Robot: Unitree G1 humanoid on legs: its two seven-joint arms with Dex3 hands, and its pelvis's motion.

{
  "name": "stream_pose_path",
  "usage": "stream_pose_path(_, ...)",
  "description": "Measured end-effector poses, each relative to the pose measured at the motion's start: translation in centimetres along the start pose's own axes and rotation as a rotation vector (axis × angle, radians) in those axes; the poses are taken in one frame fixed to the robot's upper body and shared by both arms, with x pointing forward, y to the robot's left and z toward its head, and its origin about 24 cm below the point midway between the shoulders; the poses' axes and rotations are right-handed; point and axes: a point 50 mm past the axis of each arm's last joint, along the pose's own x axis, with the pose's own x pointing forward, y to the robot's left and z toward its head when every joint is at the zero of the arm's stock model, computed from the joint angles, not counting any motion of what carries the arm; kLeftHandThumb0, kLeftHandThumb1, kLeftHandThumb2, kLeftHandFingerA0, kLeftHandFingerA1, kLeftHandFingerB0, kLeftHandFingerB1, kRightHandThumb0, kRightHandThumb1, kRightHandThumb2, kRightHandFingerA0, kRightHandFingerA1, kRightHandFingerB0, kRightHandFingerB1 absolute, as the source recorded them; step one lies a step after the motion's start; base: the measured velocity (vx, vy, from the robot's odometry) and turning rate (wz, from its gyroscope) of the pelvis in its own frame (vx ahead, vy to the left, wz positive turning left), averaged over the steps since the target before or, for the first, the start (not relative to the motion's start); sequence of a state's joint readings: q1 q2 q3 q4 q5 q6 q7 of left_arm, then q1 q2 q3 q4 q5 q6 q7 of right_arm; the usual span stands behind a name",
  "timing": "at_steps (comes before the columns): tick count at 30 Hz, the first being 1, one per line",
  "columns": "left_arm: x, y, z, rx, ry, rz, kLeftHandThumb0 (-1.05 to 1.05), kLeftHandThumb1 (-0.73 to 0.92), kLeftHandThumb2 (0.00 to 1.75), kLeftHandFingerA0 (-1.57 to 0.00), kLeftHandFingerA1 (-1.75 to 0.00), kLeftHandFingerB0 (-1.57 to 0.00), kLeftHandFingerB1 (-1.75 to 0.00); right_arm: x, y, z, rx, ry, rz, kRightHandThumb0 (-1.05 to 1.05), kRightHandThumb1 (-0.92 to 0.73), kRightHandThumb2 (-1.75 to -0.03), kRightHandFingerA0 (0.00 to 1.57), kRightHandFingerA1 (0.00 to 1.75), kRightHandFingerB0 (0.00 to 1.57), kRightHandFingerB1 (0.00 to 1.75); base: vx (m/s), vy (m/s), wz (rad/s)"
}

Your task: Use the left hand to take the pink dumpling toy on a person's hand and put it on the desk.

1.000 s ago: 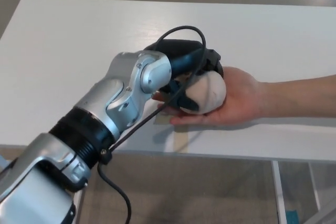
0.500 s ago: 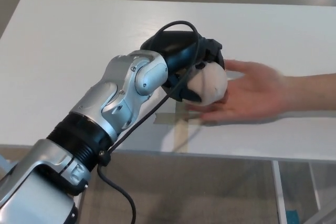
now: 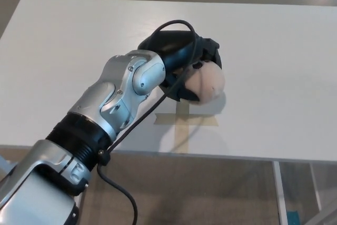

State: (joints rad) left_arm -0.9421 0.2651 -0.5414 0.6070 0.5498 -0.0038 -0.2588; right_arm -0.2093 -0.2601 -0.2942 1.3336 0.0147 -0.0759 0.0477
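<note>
— One hand shows, the robot's left hand [image 3: 190,69], coming in from the lower left on a silver and black arm [image 3: 113,104]. What does it hold?

— Its black fingers [image 3: 185,92] are wrapped around the pink dumpling toy [image 3: 207,84]. One finger curls under the toy's near side, and the bulk of the hand covers its top and left. The toy's pale, rounded right side sticks out clear of the hand.

— Is the toy on the counter [image 3: 274,56]?

— I cannot tell whether it touches. It sits over the white counter, near the middle, with a soft shadow just below and to its right. The grip is closed on it either way.

— What lies under it?

— A cross of tan tape [image 3: 185,122] is stuck to the counter, just in front of the toy and towards the near edge. One strip runs left to right and another runs down to the counter's front edge. The toy is just beyond the crossing, partly over the upper end of the tape.

— Anything else on the arm?

— A black cable [image 3: 158,106] loops up over the back of the hand, then runs down along the forearm and hangs below the wrist collar.

— And the right hand?

— It does not show. Past the counter's near edge there is a brownish floor [image 3: 210,193], and a pale table leg [image 3: 279,193] shows at the lower right.
</note>
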Motion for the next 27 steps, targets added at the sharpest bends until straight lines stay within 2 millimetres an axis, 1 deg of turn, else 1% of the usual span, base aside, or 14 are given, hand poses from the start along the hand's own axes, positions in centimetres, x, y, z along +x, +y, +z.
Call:
stream_pose_path(4,0.0,0.1,0.0,-0.002,-0.006,0.006,-0.25,0.76,0.65,-0.68,-1.54,-0.70,-1.02,0.0,0.0,0.0,0.000,0.000,0.001,-0.46,-0.56,-0.57,0.64,0.46,0.58,0.43,0.00,0.000,0.00)
stream_pose_path(7,-0.4,1.0,0.6,0.007,-0.041,0.038,-0.24,0.75,0.64,-0.67,-1.55,-0.69,-1.03,0.0,0.0,0.0,0.001,0.000,0.001,-0.46,-0.56,-0.57,0.64,0.46,0.58,0.43,0.00,0.000,0.00)
stream_pose_path(9,-0.8,2.0,1.1,0.019,-0.074,0.071,-0.25,0.75,0.64,-0.67,-1.56,-0.71,-0.97,0.0,0.0,0.0,0.002,0.000,0.001,-0.46,-0.56,-0.57,0.64,0.46,0.55,0.42,0.00,0.000,0.00)
stream_pose_path(10,-1.1,2.6,1.3,0.024,-0.093,0.095,-0.25,0.75,0.64,-0.67,-1.55,-0.78,-0.85,0.0,0.0,0.0,0.002,0.000,0.001,-0.46,-0.56,-0.57,0.65,0.46,0.55,0.42,0.00,0.000,0.00)
stream_pose_path(12,-1.5,3.4,1.5,0.027,-0.115,0.125,-0.25,0.75,0.64,-0.67,-1.55,-0.78,-0.85,0.0,0.0,0.1,0.002,-0.001,0.001,-0.46,-0.56,-0.57,0.65,0.46,0.55,0.42,0.00,0.000,0.00)
stream_pose_path(13,-2.5,5.1,1.6,0.034,-0.152,0.190,-0.27,0.75,0.65,-0.70,-1.54,-0.80,-0.53,0.0,0.0,0.1,0.002,-0.001,0.001,-0.46,-0.56,-0.57,0.65,0.46,0.55,0.42,0.00,0.000,0.00)
stream_pose_path(15,-3.0,6.1,1.6,0.041,-0.171,0.224,-0.26,0.75,0.65,-0.72,-1.51,-0.72,-0.49,0.0,0.0,0.1,0.002,-0.001,0.000,-0.46,-0.56,-0.57,0.65,0.46,0.57,0.43,0.00,0.000,0.00)
stream_pose_path(19,-4.8,8.8,0.6,0.029,-0.191,0.330,-0.27,0.75,0.66,-0.75,-1.48,-0.77,-0.52,0.0,0.1,0.1,0.004,-0.002,0.000,-0.46,-0.56,-0.57,0.65,0.46,0.57,0.43,0.00,0.000,0.00)
stream_pose_path(20,-5.1,9.2,0.3,0.026,-0.189,0.348,-0.27,0.73,0.65,-0.79,-1.40,-0.84,-0.59,0.0,0.0,0.1,0.004,-0.002,0.000,-0.46,-0.57,-0.57,0.65,0.46,0.59,0.44,0.00,0.000,0.00)
stream_pose_path(22,-6.0,10.2,-0.7,0.022,-0.178,0.385,-0.25,0.75,0.63,-0.80,-1.32,-0.85,-0.63,0.0,0.1,0.1,0.004,-0.003,0.000,-0.46,-0.57,-0.57,0.65,0.46,0.59,0.44,0.00,0.000,0.00)
stream_pose_path(23,-6.3,10.7,-1.3,0.020,-0.166,0.399,-0.24,0.75,0.63,-0.83,-1.21,-0.84,-0.65,0.0,0.1,0.1,0.004,-0.003,0.000,-0.46,-0.58,-0.57,0.64,0.46,0.59,0.44,0.00,0.000,0.00)
stream_pose_path(24,-6.5,10.9,-1.6,0.020,-0.157,0.405,-0.24,0.75,0.63,-0.83,-1.21,-0.84,-0.65,0.0,0.1,0.1,0.004,-0.003,0.000,-0.46,-0.58,-0.57,0.64,0.46,0.59,0.44,0.00,0.000,0.00)
stream_pose_path(25,-7.0,11.4,-2.5,0.018,-0.133,0.418,-0.24,0.74,0.62,-0.85,-1.14,-0.85,-0.63,0.0,0.1,0.1,0.004,-0.002,0.000,-0.46,-0.58,-0.57,0.64,0.46,0.58,0.43,0.00,0.000,0.00)
stream_pose_path(27,-7.8,12.0,-4.1,0.015,-0.087,0.434,-0.24,0.74,0.62,-0.85,-1.14,-0.84,-0.60,0.0,0.0,0.1,0.005,-0.002,-0.001,-0.46,-0.58,-0.57,0.64,0.46,0.58,0.43,0.00,0.000,0.00)
